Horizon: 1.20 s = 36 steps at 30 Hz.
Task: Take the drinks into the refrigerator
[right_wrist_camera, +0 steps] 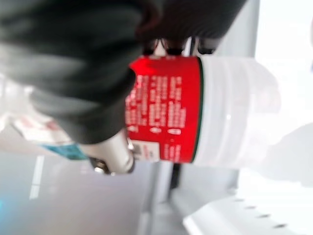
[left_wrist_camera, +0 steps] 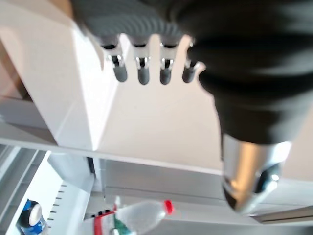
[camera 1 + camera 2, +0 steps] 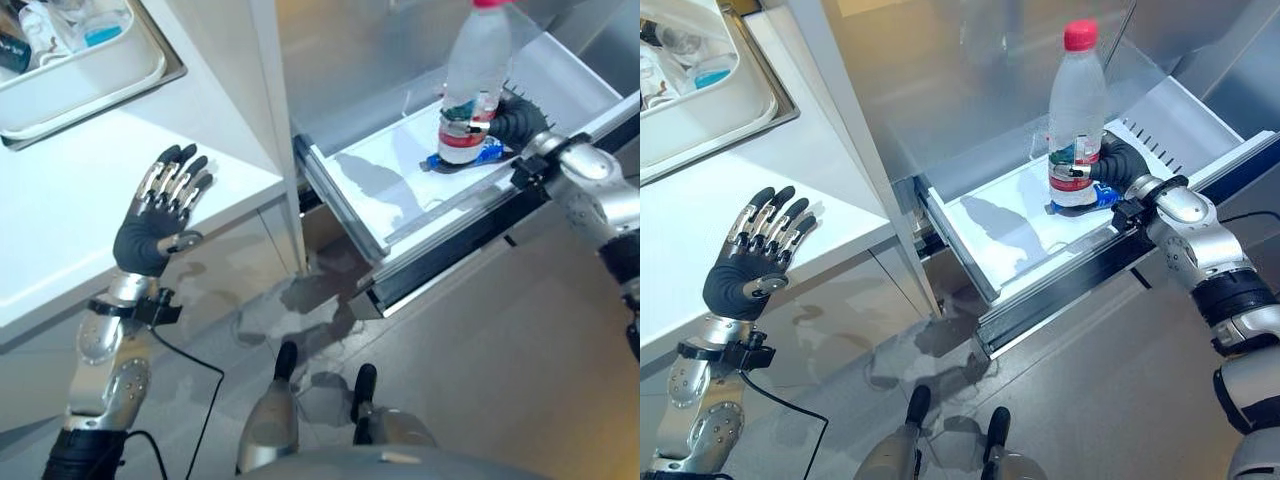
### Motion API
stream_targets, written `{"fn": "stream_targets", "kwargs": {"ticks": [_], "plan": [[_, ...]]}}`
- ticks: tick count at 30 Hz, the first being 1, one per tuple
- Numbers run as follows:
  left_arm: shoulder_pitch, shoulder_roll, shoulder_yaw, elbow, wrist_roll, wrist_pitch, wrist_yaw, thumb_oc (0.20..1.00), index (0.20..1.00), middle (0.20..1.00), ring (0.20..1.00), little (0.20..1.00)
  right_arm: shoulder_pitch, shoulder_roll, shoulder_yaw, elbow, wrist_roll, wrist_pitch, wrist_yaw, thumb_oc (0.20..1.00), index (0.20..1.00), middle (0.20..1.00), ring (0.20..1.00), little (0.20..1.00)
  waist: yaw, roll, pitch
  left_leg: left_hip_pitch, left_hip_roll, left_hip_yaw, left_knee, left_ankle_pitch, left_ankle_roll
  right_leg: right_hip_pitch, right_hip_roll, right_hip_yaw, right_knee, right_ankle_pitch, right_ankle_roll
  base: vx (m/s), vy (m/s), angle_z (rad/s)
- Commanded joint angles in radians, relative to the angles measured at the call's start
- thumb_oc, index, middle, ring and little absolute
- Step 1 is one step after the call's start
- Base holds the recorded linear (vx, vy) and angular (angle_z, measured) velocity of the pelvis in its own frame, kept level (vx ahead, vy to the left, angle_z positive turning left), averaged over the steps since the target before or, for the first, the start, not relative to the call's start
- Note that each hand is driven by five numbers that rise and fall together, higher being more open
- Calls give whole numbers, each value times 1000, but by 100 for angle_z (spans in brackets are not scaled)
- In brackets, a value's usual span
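Note:
A clear water bottle [image 3: 1074, 110] with a red cap and red label is held upright over the open white refrigerator drawer [image 3: 990, 225]. My right hand [image 3: 1118, 165] is curled round its lower part, by the label [image 1: 166, 110]. A small blue item [image 3: 488, 152] lies in the drawer below the bottle's base. My left hand [image 3: 160, 215] is raised over the white counter's edge with fingers straight and spread, holding nothing. The left wrist view shows the bottle [image 2: 139, 215] past the fingers [image 2: 143, 68].
A white counter [image 3: 70, 200] runs along the left, with a sink tray [image 3: 90, 70] holding small items at the far left. The pulled-out drawer's dark front rail [image 3: 470, 235] juts over the grey floor [image 3: 480, 360].

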Motion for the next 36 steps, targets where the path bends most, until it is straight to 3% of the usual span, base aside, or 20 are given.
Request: {"fn": "stream_targets", "kwargs": {"ticks": [1,16,25,36], "plan": [[40,73,-9,26,0,0,16,1000,1000,1000,1000,1000,-202,-72,42,-1,-27,-66,-1,200,200,200,200,200,4,-36,-10,17,-44,14,63,-106,78,-50,-27,21,129,-79,25,-51,-13,9],[-25,91,-21,32,45,-22,46,1000,1000,1000,1000,1000,9,-29,-12,10,-193,-32,34,200,200,200,200,200,15,-7,80,-58,-48,-8,81,-76,73,-133,-40,-2,184,-84,26,-46,-6,7],[-30,79,-14,7,68,-30,54,1000,1000,1000,1000,1000,68,-40,-8,-38,-223,-11,79,200,200,200,200,200,11,-19,112,-65,-46,-9,81,-71,72,-138,-39,-4,182,-83,25,-33,-4,1],[-41,86,-11,9,81,-22,52,1000,1000,1000,1000,1000,275,-22,-125,-148,-205,6,108,200,200,200,200,200,6,-33,127,-66,-48,-21,67,-64,69,-126,-44,-25,159,-71,28,-23,-3,6]]}}
